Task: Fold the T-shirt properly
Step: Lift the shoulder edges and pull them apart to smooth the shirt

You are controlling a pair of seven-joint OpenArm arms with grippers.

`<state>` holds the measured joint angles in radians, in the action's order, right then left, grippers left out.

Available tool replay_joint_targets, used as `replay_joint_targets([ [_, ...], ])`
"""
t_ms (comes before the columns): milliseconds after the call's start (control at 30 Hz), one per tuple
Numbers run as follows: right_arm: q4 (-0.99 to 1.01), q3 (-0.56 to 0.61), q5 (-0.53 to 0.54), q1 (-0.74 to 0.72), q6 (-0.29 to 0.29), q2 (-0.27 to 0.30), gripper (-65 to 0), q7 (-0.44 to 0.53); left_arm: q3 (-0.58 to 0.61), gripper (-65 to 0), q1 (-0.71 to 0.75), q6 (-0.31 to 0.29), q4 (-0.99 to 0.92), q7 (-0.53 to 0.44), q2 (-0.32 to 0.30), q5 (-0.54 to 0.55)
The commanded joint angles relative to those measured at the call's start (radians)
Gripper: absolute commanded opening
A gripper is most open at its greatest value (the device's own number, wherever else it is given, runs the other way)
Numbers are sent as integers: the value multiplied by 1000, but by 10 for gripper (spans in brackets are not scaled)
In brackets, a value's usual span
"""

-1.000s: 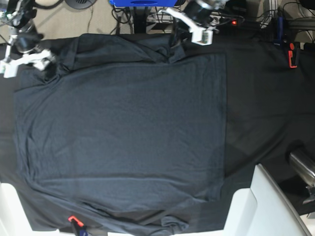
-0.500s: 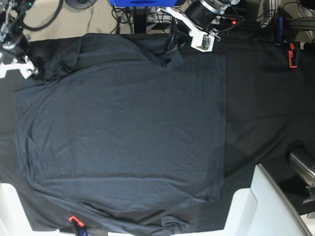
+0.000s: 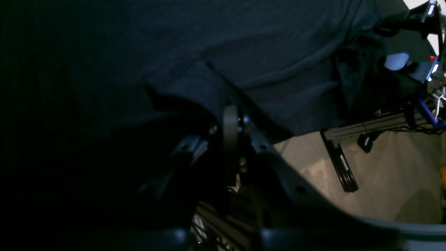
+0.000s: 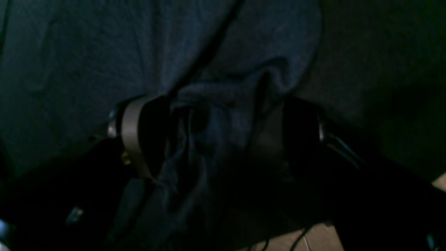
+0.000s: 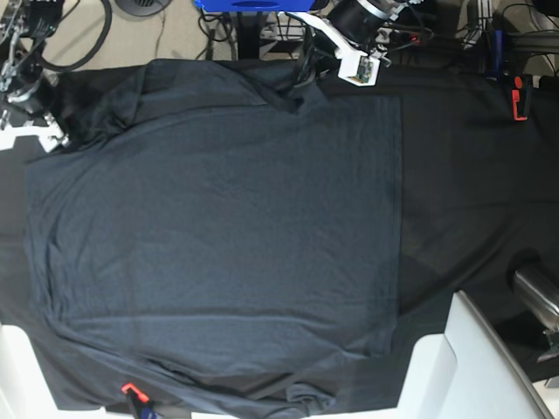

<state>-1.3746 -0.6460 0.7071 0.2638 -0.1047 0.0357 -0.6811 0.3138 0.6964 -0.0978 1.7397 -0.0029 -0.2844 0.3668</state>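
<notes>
1. The worktop (image 5: 472,175) is covered by a black cloth (image 5: 454,201) that runs under both hands and out past the left hand on the base view's right.
2. The T-shirt (image 5: 218,236) lies spread nearly flat on the cloth, filling the stretch between the two hands and reaching well away from them toward the near edge. Its far edge is rumpled at each hand, and a small bunch of fabric sits at the near hem.
3. The white housing (image 5: 463,367) stands at the near corner, well apart from both hands, with a metal cylinder (image 5: 534,292) just beside it.
4. The left hand (image 3: 231,120) is at the shirt's far edge, on the base view's right. Its fingers (image 3: 230,125) are pressed together on a fold of shirt fabric, which rises in a strand from the far edge to the tips, well above the worktop.
5. The right hand (image 4: 223,136) is at the shirt's far corner, on the base view's left. Its two fingers (image 4: 130,134) stand wide apart with a gathered wad of shirt fabric between them; whether they press on the fabric cannot be told in the dark view.
6. An orange clamp (image 5: 520,98) sits on the cloth's far edge, well beyond the left hand.
7. Another orange clamp (image 5: 131,390) grips the near edge, well apart from both hands.
</notes>
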Motion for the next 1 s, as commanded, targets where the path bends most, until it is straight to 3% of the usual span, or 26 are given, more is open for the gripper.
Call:
replay_joint_targets([
  [0, 4, -1, 7, -2, -2, 8, -210, -12, 0, -650, 9, -6, 15, -21, -2, -4],
  [167, 5, -1, 6, -8, -2, 7, -405, -12, 0, -650, 9, -6, 15, -21, -2, -4],
  [300, 5, -7, 6, -5, 4, 7, -624, -12, 0, -650, 9, -6, 15, -21, -2, -5],
  [333, 4, -10, 6, -4, 4, 5, -650, -12, 0, -650, 9, -6, 15, -21, -2, -5],
  [500, -42, -11, 7, 33, 13, 0, -644, -12, 0, -650, 9, -6, 19, 19, -2, -5],
  [633, -102, -2, 7, 62, 113, 2, -644, -30, 0, -650, 9, -6, 24, 60, -2, -5],
  [967, -242, -1, 4, 22, 256, 10, -644, -242, -2, -650, 30, -4, 118, 63, -23, 2],
])
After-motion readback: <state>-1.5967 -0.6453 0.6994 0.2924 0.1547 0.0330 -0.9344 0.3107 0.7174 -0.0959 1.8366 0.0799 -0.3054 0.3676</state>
